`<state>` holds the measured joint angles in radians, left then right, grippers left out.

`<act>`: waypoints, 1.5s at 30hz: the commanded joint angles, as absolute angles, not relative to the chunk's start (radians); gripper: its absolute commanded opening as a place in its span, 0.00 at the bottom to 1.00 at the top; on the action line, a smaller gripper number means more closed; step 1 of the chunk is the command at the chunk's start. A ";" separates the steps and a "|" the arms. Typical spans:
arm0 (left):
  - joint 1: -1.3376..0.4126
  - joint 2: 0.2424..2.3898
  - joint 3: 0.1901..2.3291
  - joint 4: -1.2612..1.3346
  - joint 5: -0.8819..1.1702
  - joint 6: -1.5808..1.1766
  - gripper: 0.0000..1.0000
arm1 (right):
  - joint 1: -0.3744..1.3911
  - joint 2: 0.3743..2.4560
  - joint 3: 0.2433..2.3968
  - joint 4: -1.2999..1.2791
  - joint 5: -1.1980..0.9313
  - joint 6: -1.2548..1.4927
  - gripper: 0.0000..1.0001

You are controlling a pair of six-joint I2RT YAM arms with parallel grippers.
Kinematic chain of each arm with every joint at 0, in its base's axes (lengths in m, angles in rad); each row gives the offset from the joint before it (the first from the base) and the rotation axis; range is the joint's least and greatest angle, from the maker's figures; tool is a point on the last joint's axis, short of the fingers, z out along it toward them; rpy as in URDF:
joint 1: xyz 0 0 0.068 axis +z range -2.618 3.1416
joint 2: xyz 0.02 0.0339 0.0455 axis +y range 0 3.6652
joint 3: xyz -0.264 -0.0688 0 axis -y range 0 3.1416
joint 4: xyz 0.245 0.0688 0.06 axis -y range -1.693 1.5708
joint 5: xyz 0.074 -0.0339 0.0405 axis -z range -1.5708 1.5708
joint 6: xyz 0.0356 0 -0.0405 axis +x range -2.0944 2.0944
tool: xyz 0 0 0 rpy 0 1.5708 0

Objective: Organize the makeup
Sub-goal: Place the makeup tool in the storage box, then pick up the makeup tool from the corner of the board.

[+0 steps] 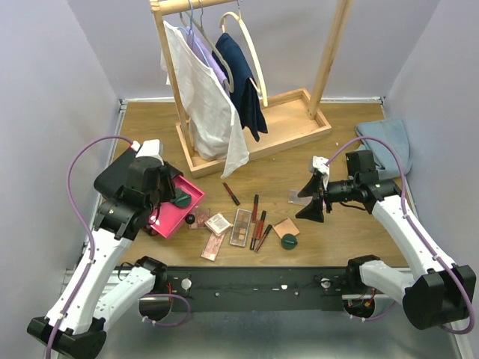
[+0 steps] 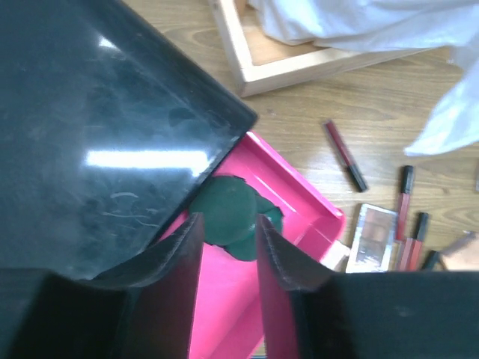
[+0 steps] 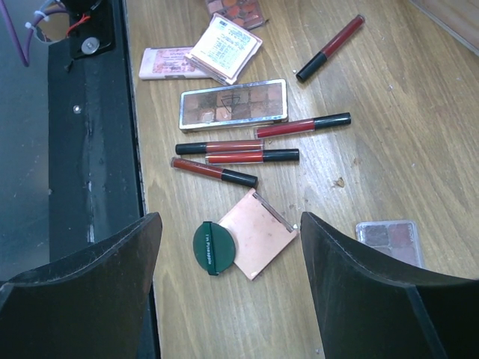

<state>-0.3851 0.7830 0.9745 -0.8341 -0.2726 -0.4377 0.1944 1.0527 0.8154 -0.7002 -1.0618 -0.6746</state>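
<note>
A black case stands at the left with a pink drawer pulled out. Two dark-green discs lie in the drawer. My left gripper is open and empty, with its fingertips just above these discs; it also shows in the top view. The other makeup lies on the table: eyeshadow palettes, several red tubes, a peach compact and a green disc. My right gripper is wide open and empty, high above the compact and disc; it also shows in the top view.
A wooden clothes rack with hanging garments stands at the back. A blue cloth lies at the far right. A small palette lies apart to the right. A black rail runs along the near edge.
</note>
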 commanded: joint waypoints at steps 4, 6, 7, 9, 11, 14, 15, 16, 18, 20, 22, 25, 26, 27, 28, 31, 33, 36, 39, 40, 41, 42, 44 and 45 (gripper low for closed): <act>-0.379 0.709 0.937 -0.730 -0.002 -0.394 0.61 | 0.189 1.115 0.818 -0.776 -1.068 -0.823 0.81; -0.379 0.697 0.904 -0.680 0.075 -0.402 0.67 | 0.199 1.144 0.824 -0.784 -1.049 -0.828 0.80; -0.377 0.689 0.891 -0.663 0.099 -0.405 0.68 | 0.205 1.173 0.830 -0.784 -1.040 -0.836 0.79; -0.379 0.672 0.861 -0.626 0.155 -0.417 0.73 | 0.241 1.198 0.833 -0.785 -0.996 -0.848 0.79; -0.377 0.655 0.842 -0.606 0.187 -0.419 0.75 | 0.276 1.232 0.824 -0.790 -0.939 -0.893 0.78; -0.377 0.617 0.813 -0.572 0.195 -0.405 0.80 | 0.356 1.291 0.789 -0.817 -0.867 -1.024 0.78; -0.377 0.597 0.799 -0.559 0.196 -0.393 0.80 | 0.389 1.302 0.776 -0.824 -0.855 -1.064 0.78; -0.377 0.588 0.793 -0.552 0.196 -0.387 0.82 | 0.406 1.310 0.764 -0.819 -0.844 -1.113 0.77; -0.377 0.566 0.770 -0.532 0.206 -0.371 0.82 | 0.452 1.321 0.735 -0.793 -0.819 -1.146 0.76; -0.377 0.555 0.755 -0.522 0.207 -0.361 0.82 | 0.485 1.328 0.729 -0.760 -0.790 -1.141 0.74; -0.377 0.546 0.730 -0.503 0.213 -0.354 0.82 | 0.525 1.351 0.730 -0.744 -0.769 -1.129 0.67; -0.377 0.545 0.695 -0.479 0.213 -0.353 0.82 | 0.564 1.388 0.724 -0.698 -0.721 -1.097 0.54; -0.377 0.546 0.689 -0.474 0.215 -0.353 0.82 | 0.574 1.394 0.721 -0.665 -0.694 -1.086 0.52; -0.377 0.551 0.686 -0.472 0.215 -0.353 0.82 | 0.589 1.400 0.716 -0.649 -0.683 -1.074 0.50; -0.377 0.551 0.686 -0.474 0.215 -0.351 0.82 | 0.595 1.410 0.710 -0.637 -0.675 -1.063 0.50; -0.379 0.551 0.681 -0.465 0.215 -0.345 0.82 | 0.607 1.419 0.704 -0.601 -0.657 -1.037 0.45; -0.377 0.551 0.678 -0.460 0.219 -0.344 0.82 | 0.617 1.420 0.695 -0.585 -0.635 -1.029 0.44; -0.377 0.552 0.673 -0.459 0.224 -0.342 0.82 | 0.624 1.424 0.687 -0.575 -0.629 -1.022 0.40; -0.379 0.548 0.672 -0.457 0.225 -0.344 0.82 | 0.633 1.434 0.686 -0.574 -0.626 -1.012 0.34; -0.377 0.548 0.669 -0.457 0.227 -0.342 0.82 | 0.635 1.436 0.687 -0.575 -0.626 -1.009 0.32; -0.377 0.548 0.669 -0.456 0.227 -0.344 0.82 | 0.635 1.436 0.689 -0.577 -0.627 -1.003 0.30; -0.377 0.545 0.669 -0.456 0.229 -0.344 0.82 | 0.635 1.433 0.693 -0.580 -0.635 -1.000 0.24; -0.379 0.543 0.667 -0.456 0.230 -0.347 0.82 | 0.635 1.431 0.703 -0.595 -0.644 -0.994 0.18; -0.379 0.540 0.666 -0.456 0.229 -0.348 0.82 | 0.635 1.421 0.704 -0.600 -0.650 -0.994 0.11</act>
<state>-0.3851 0.5545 0.6758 -0.4839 0.1989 -0.3592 0.6273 1.4197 0.7113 -0.6044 -0.6586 -1.0096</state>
